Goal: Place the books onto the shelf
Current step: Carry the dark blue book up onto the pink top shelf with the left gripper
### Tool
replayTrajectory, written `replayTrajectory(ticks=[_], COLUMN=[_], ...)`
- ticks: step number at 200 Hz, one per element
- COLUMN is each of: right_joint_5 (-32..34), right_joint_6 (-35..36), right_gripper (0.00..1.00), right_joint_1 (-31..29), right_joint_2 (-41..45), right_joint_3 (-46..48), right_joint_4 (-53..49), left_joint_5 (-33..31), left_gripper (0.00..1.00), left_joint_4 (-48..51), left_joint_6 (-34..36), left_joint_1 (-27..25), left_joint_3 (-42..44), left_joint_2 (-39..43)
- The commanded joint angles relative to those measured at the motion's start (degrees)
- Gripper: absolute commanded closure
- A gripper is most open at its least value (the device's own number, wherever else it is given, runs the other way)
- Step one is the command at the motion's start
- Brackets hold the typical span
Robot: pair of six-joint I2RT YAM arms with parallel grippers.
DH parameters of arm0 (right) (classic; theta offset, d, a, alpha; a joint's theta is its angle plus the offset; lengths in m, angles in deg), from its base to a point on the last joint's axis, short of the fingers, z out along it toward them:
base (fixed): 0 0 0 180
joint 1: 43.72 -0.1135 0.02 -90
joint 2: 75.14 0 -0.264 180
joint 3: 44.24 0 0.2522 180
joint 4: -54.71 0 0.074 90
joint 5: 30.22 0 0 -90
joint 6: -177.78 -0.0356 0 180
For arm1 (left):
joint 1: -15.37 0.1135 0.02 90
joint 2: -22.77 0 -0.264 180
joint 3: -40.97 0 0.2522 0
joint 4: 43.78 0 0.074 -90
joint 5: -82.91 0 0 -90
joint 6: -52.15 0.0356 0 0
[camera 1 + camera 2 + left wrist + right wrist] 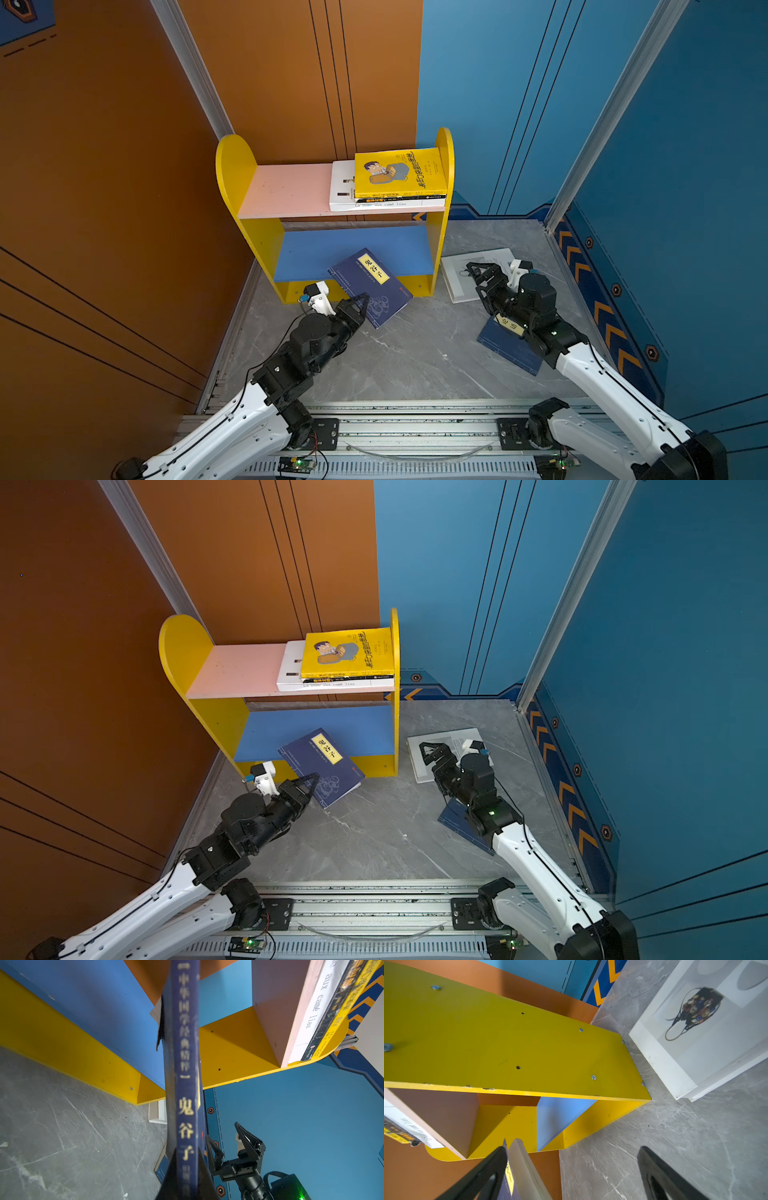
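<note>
On the shelf (235,166), the pink upper board (286,189) carried a flat stack of three against its right-hand panel: a white book (343,178) at the bottom, a black book (399,200) in the middle and a yellow book (399,172) with a cartoon man on top. The blue lower board (316,249) held nothing that lay fully on it. By that count the job stood about half done, with three books placed, one in transit and two not yet picked up.

The left hand (360,305) was clamped shut on the near edge of a navy book (370,286) with a yellow label. It held the book tilted, far corner over the front edge of the blue lower board. Whether that corner touched the board could not be told. The left wrist view showed the book's spine running straight out from between the fingers.

The right hand (482,266) held nothing. Its jaws stood wide apart, poised over a white-and-grey book (461,274) that lay flat on the table (415,357) just beside the shelf's right panel. A second navy book (509,349) lay on the table under that arm, well apart from the shelf.
</note>
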Motion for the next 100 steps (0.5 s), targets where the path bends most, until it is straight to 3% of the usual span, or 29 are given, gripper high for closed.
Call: replayTrajectory(ticks=[1, 40, 100], right_joint_5=[-1.65, -2.96, -4.75], right_joint_6=[0.00, 1.05, 3.74], right_gripper=[0.00, 0.00, 0.00], right_joint_1=[-0.60, -1.49, -1.68], right_joint_2=[-0.89, -1.90, -4.16], right_joint_3=[-1.33, -3.06, -7.46], right_joint_4=[0.80, 2.47, 2.24], left_joint_5=[-4.15, -7.11, 0.40], left_gripper=[1.00, 1.00, 1.00], left_joint_4=[0.92, 14.01, 14.09], left_joint_6=[1.87, 5.35, 21.96], left_joint_1=[-0.35, -0.80, -1.10], left_joint_3=[-1.78, -9.70, -28.78], left_joint_2=[2.98, 3.88, 0.35])
